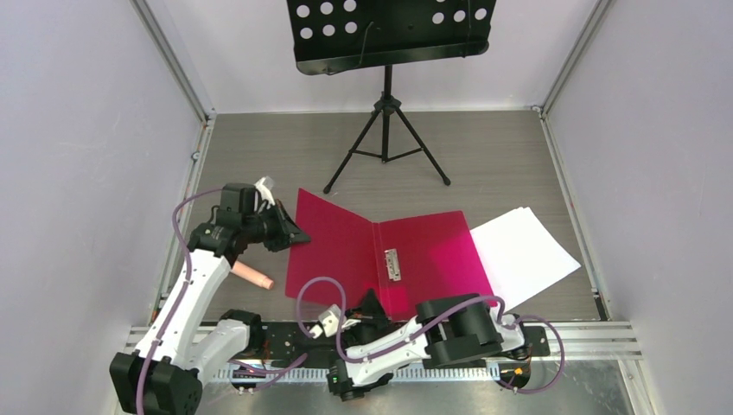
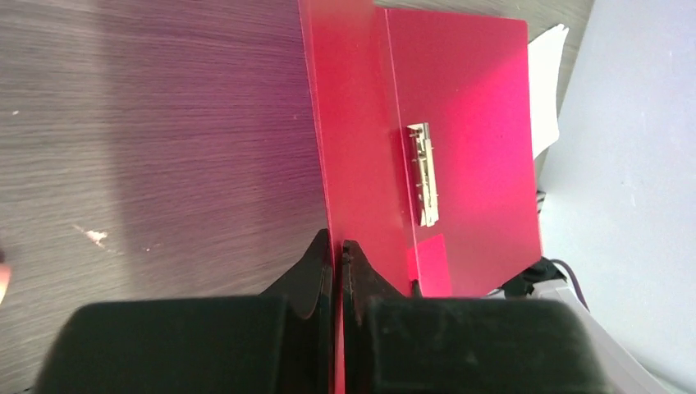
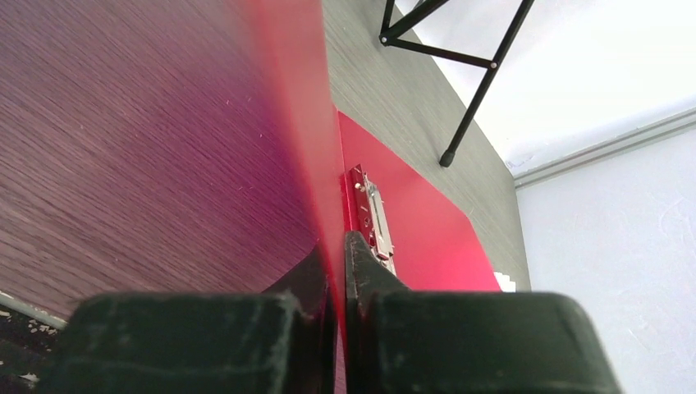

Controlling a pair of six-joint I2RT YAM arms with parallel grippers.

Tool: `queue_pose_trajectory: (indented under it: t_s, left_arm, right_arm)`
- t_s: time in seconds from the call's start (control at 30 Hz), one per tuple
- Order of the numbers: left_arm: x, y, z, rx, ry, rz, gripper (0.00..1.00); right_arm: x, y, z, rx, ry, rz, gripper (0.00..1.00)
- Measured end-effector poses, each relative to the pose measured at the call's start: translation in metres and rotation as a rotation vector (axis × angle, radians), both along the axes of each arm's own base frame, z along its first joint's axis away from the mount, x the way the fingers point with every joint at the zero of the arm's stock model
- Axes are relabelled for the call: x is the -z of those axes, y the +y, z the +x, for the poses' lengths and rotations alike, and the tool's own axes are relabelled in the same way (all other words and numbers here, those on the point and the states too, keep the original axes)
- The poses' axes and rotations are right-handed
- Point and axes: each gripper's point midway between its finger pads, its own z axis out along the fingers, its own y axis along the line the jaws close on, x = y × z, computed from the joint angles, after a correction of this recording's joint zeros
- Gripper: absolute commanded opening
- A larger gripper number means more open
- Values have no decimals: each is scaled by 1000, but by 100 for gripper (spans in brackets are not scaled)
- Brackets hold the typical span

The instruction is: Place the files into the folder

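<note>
We see the open folder (image 1: pixel 341 246) mid-bench, our left pincer (image 1: pixel 294 232) clamped tight on its left cover's edge, our right pincer (image 1: pixel 367 307) pinched on its near edge, and the files (image 1: pixel 527 255) lying at its right edge.

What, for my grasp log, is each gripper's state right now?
Left gripper: closed on the folder, at its raised cover's edge.
Right gripper: closed on the folder's cover too.

One folder (image 1: pixel 339 242), one stack of files (image 1: pixel 529 255), one music stand (image 1: pixel 386 108), one pink cylinder (image 1: pixel 254 276), two robot arms (image 1: pixel 195 285) (image 1: pixel 399 342).
</note>
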Motion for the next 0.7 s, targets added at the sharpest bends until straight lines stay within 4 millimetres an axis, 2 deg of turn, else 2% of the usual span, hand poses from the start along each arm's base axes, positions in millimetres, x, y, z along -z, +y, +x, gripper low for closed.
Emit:
queue_pose_trajectory:
  t_s: [0.03,0.07,0.13,0.17,0.27,0.43,0.6,0.7]
  left_arm:
    - [-1,-3,2,8,-7,-9,0]
    - [-1,-6,4,16,-10,-13,0]
    - [1,-8,7,24,-8,-9,0]
    - [4,-9,8,25,-2,0,0]
    - [13,-9,12,19,15,39,0]
    - [24,-7,19,19,32,99,0]
    - [34,3,31,7,9,180,0]
    - [38,10,40,-2,-7,232,0]
  right_arm:
    - [2,0,0,3,2,-3,33]
    - [3,0,0,4,4,-1,45]
    - [1,0,0,-1,-1,8,90]
    - [0,1,0,-5,-3,22,97]
    - [-6,-3,0,-14,-6,36,96]
    - [-20,-25,-8,-19,77,74,96]
    - [3,-54,-21,-69,375,185,95]
    - [1,-55,-21,-96,517,276,95]
